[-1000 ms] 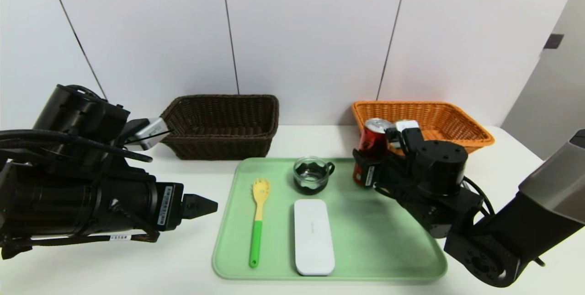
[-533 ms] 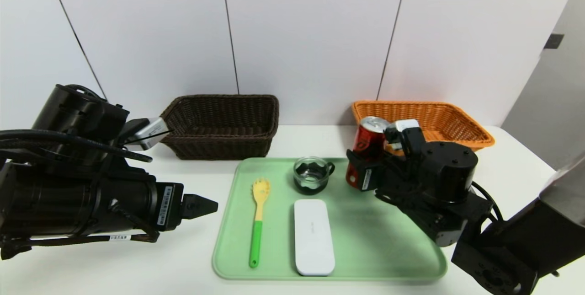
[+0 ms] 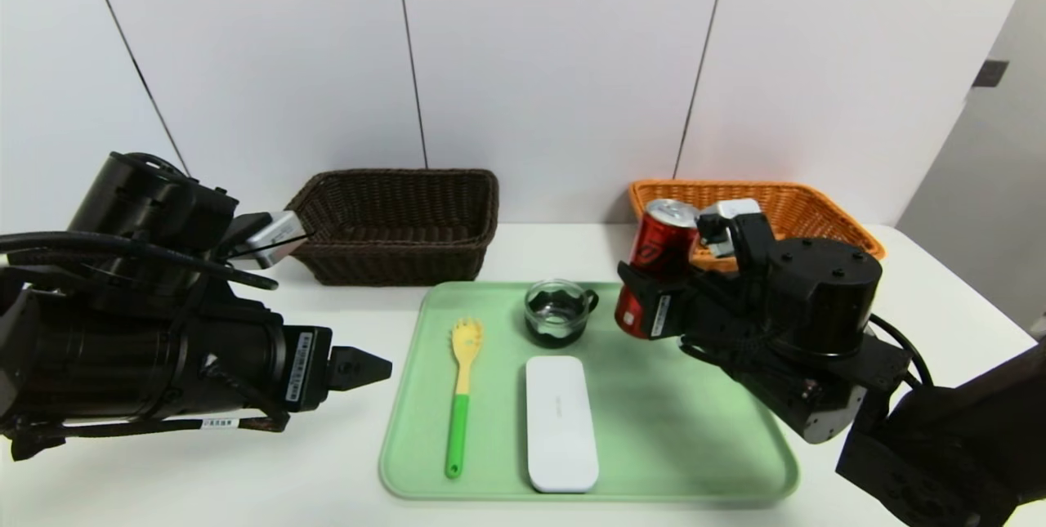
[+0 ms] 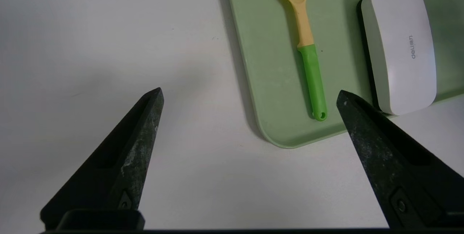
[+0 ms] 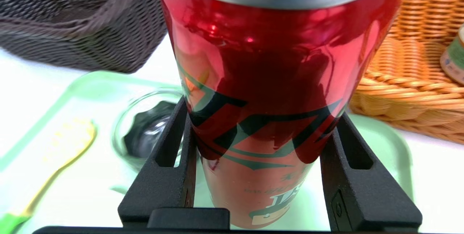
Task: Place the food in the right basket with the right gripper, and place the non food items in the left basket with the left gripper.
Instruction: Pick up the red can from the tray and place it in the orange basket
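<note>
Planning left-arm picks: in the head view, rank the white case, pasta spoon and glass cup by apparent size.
1. White case, largest.
2. Pasta spoon: similar length, much thinner.
3. Glass cup, smallest, though it sits farther from the camera.

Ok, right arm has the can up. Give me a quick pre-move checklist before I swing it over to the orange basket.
1. Right gripper shut on the red can: ok.
2. Can lifted off the green tray: ok.
3. Can upright: not ok, it is tilted.
4. Room in the orange basket: cannot tell; a tin already lies inside.
5. Glass cup apart from the can: ok.
6. Left gripper open, parked beside the tray: ok.
</note>
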